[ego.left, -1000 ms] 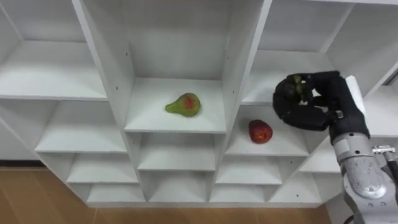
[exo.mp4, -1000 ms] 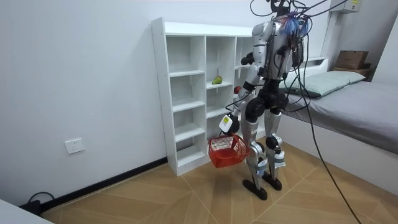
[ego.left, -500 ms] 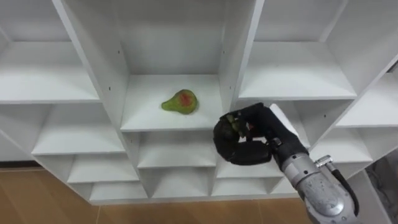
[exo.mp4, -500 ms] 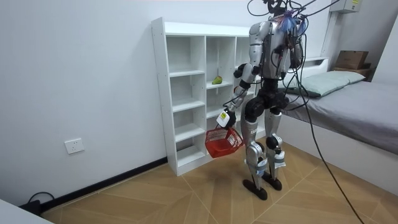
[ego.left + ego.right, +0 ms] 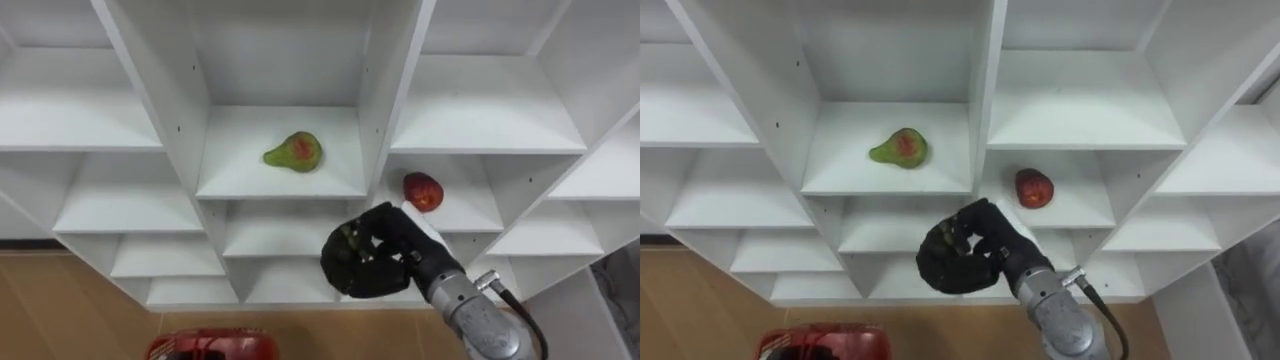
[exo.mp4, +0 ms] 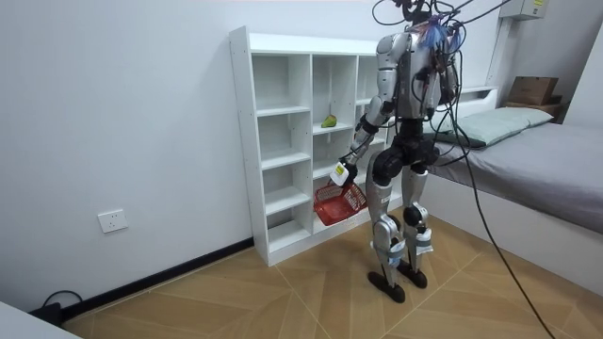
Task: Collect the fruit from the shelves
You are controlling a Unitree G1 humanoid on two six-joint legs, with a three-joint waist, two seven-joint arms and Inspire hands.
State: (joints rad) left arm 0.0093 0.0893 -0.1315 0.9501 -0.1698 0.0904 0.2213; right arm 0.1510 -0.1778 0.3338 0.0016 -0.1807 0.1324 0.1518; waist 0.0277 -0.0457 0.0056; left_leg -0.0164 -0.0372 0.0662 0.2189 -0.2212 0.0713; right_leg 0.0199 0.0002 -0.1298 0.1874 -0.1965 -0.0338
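So, closet (image 5: 385, 90): white open cubbies; the robot stands just before it.
Red basket (image 6: 339, 201): hangs from left hand (image 6: 342, 171), which is curled round its handle.
Right hand (image 5: 390, 265): fingers wrapped round green fruit (image 5: 351, 239), before the lower cubbies.
Pear (image 5: 295, 152): middle cubby.
Red apple (image 5: 422, 192): next cubby right, lower shelf.

Our right hand (image 5: 375, 262) is matte black, joined at five o'clock to a rounded silver-grey forearm with a thin black cable looping off the wrist. From the room we show a silver torso and legs, black hips, a white-tagged left hand (image 6: 343, 169), and dark cables rising at twelve o'clock.
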